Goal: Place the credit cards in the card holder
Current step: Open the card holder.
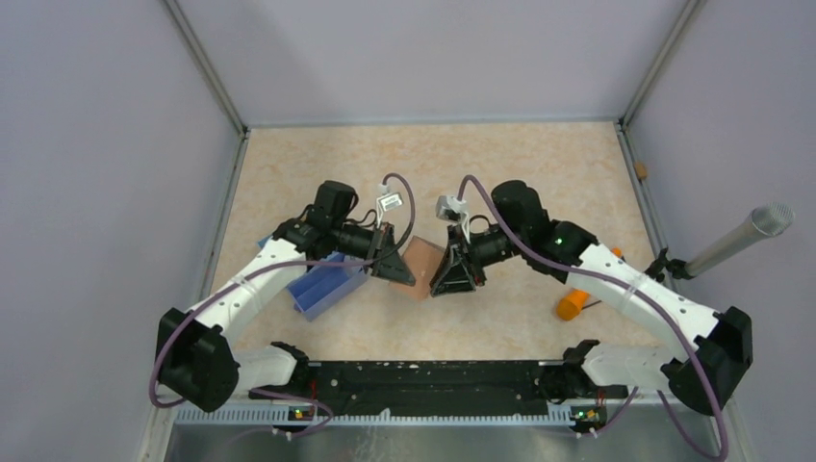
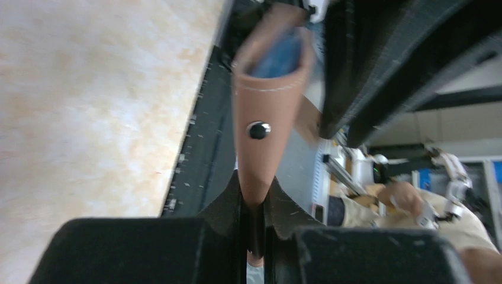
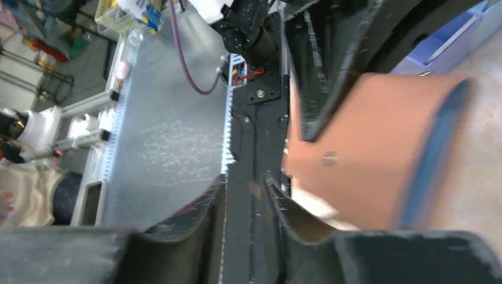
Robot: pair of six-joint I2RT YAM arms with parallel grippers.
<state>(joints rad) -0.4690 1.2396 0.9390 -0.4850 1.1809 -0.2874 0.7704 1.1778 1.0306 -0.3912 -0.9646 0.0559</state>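
The box [image 1: 322, 289] lies on the counter [image 1: 500, 173] just beside the left arm, nearer than the work point. Between the two arms, the left jaws are clamped tight on one thin edge of the holder [image 2: 260, 148]. This judged grip keeps the holder on edge and appears to keep it clear of the counter, so its mouth is presented to the right arm. The holder's long axis runs straight out from the left jaws, with the mouth at the far end. A blue card [image 2: 278, 56] sits in that mouth with its edge showing. The right jaws stand a narrow gap apart, just beside the holder. Nothing is visible between them.
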